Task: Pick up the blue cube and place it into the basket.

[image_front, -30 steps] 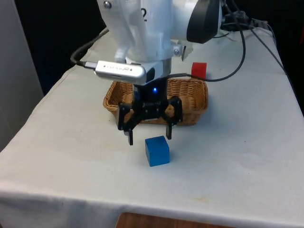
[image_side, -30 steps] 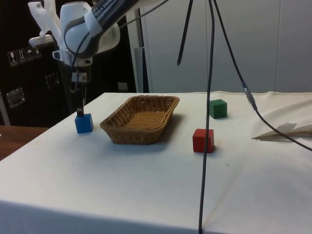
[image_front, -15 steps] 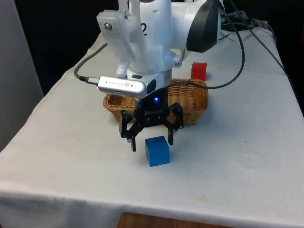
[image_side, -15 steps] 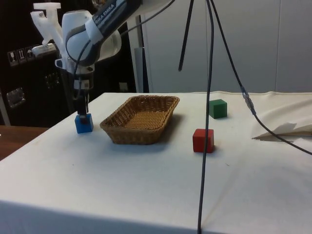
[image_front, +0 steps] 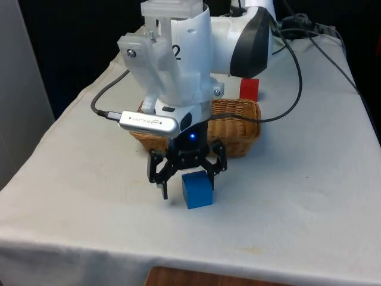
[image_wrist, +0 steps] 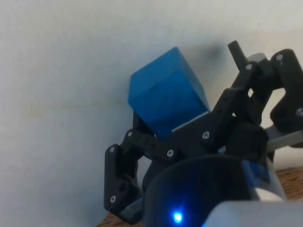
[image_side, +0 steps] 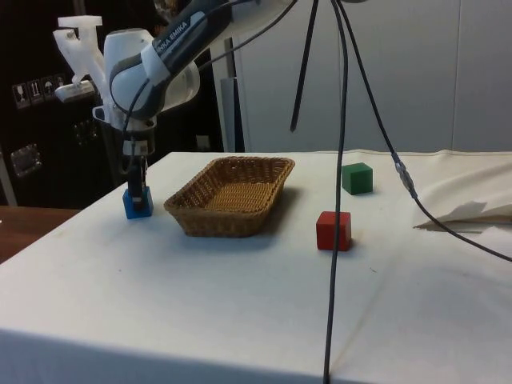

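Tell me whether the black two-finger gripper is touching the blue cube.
Cannot tell. In the front view the black two-finger gripper straddles the blue cube, one finger hidden behind it; the wrist view shows no plain contact or gap.

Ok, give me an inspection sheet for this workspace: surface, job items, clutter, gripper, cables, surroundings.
Surface: table under a white cloth, lightly creased.
Job's things: blue cube on the cloth near the front edge; wicker basket just behind it, nothing in it.
Clutter: red cube and green cube on the cloth beyond the basket.
Gripper: gripper low at the blue cube, fingers open, one finger on each side of it, cube not lifted.
Cables: black cables hanging across the side view; one trails from the arm past the basket.
Surroundings: black curtains, dark cabinets.
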Robot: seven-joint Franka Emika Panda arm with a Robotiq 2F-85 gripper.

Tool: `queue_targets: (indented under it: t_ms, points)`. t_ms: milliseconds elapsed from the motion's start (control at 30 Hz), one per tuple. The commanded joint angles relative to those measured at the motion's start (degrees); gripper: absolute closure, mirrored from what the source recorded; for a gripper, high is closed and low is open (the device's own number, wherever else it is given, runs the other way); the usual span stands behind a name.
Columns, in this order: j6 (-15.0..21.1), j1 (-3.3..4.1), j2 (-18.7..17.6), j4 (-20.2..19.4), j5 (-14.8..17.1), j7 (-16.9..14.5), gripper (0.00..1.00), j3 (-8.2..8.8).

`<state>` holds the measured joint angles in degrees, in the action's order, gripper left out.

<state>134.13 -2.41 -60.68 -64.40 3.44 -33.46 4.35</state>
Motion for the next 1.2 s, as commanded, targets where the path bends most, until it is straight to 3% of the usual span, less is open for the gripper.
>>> queue_targets:
  t_ms: [0, 100, 133, 167, 233, 333, 367, 400, 933, 967, 1167]
  points:
    - [-0.29, -0.17, -0.34, 0.52, 0.11, -0.23, 0.0, -0.11]
    - [-0.23, -0.17, -0.46, 0.69, 0.06, -0.23, 0.0, -0.06]
    - [-0.23, -0.17, -0.52, 0.74, 0.06, -0.23, 0.09, -0.06]
    - [-0.23, -0.17, -0.63, 0.86, 0.06, -0.17, 0.31, -0.06]
    - [-0.29, -0.23, -0.69, 0.97, 0.06, -0.17, 0.56, -0.06]
    - [0.0, -0.06, -0.34, 0.52, 0.0, 0.0, 0.86, 0.06]
    - [-0.29, -0.23, -0.86, 1.2, 0.06, -0.17, 0.86, 0.0]
    - [-0.29, -0.23, -0.92, 1.26, 0.06, -0.17, 1.0, 0.0]
    - [-1.72, 0.0, 0.86, 1.32, 0.0, 0.0, 1.0, 0.06]
    - [-2.75, 0.23, 2.58, 0.4, -0.17, 0.06, 1.0, 0.23]
    - [-3.95, 0.29, 5.1, -1.15, -0.11, 0.11, 1.0, 0.29]
